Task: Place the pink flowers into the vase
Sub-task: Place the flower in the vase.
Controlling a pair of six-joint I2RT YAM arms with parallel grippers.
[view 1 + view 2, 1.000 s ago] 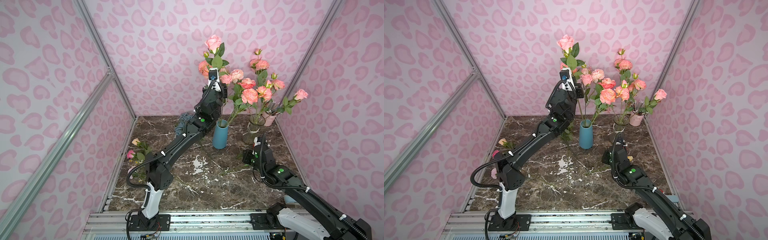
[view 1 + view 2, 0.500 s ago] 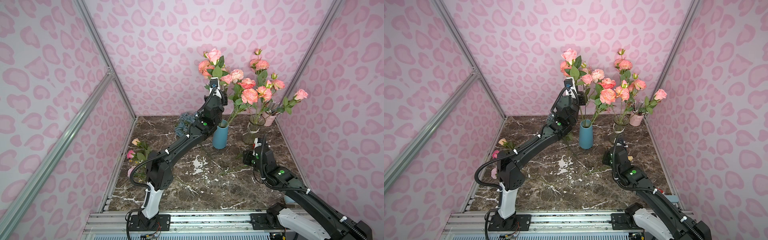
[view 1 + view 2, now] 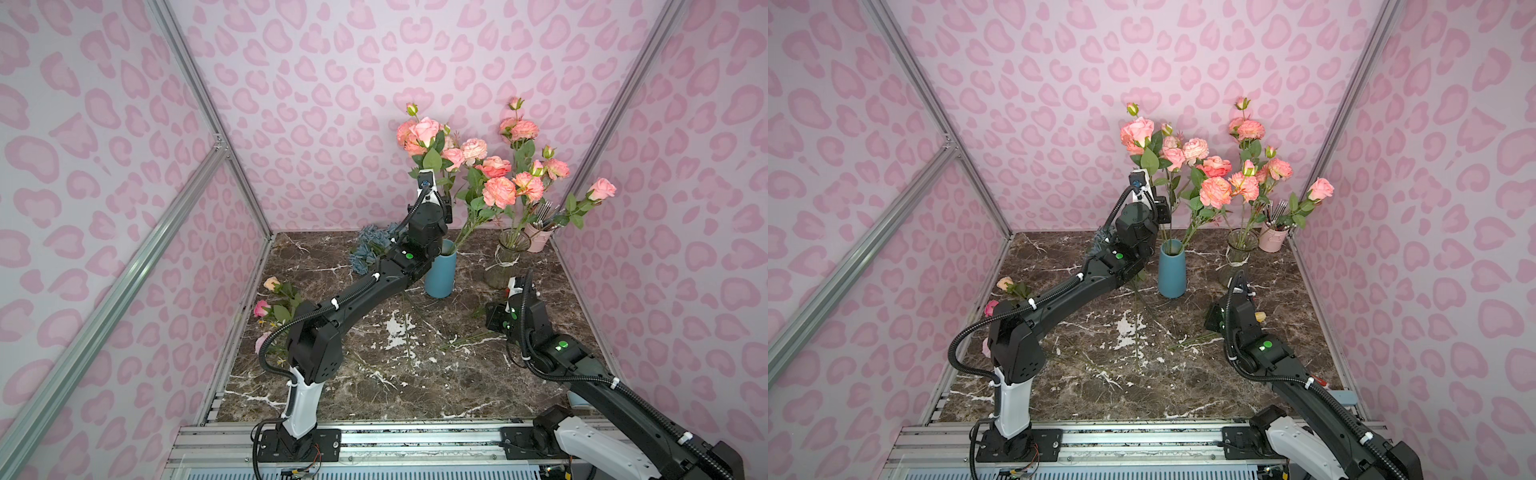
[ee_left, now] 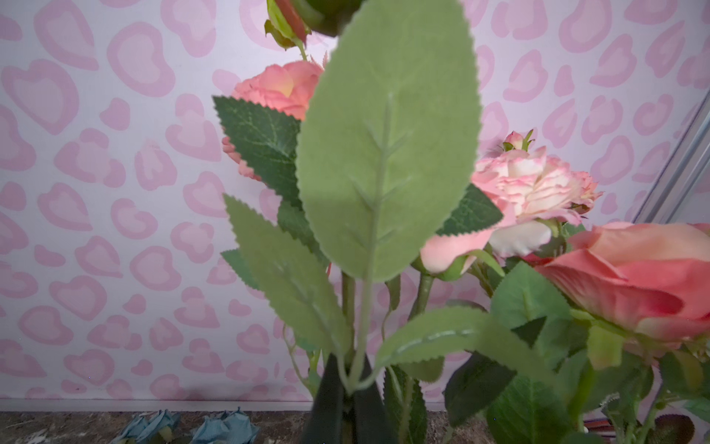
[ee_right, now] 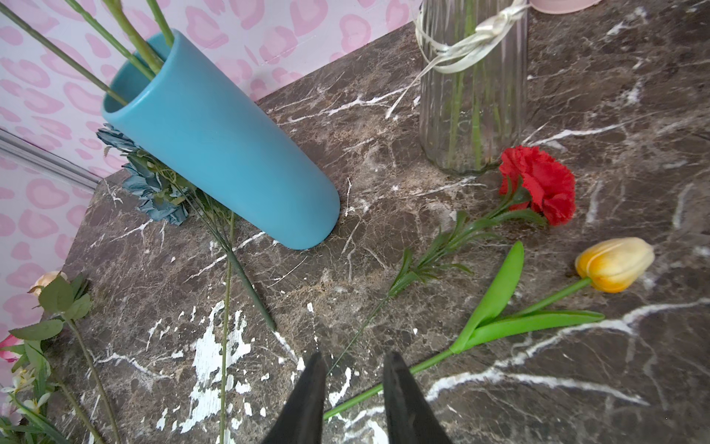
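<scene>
In both top views my left gripper point(image 3: 441, 196) point(image 3: 1160, 203) is raised above the blue vase point(image 3: 440, 274) point(image 3: 1172, 274). It is shut on the green stem of a pink rose point(image 3: 424, 129) point(image 3: 1138, 129). The left wrist view has that gripper point(image 4: 349, 371) pinching the stem below big leaves point(image 4: 388, 146). The stem runs down toward the vase mouth, and its lower end is hidden. More pink flowers point(image 3: 498, 191) stand in the blue vase and in the glass vase point(image 3: 509, 257). My right gripper point(image 5: 353, 361) point(image 3: 493, 320) hangs open and empty low over the table.
A red carnation point(image 5: 538, 184) and a yellow tulip point(image 5: 614, 263) lie on the marble table point(image 3: 374, 390) by the right gripper. The dusty-blue bunch point(image 3: 370, 249) lies behind the left arm. Loose pink blooms point(image 3: 262, 309) rest at the left edge. A pink pot point(image 3: 538, 239) stands back right.
The left gripper has come down with the pink rose, bringing its bloom level with the other flowers above the blue vase. The right arm has stayed put.
</scene>
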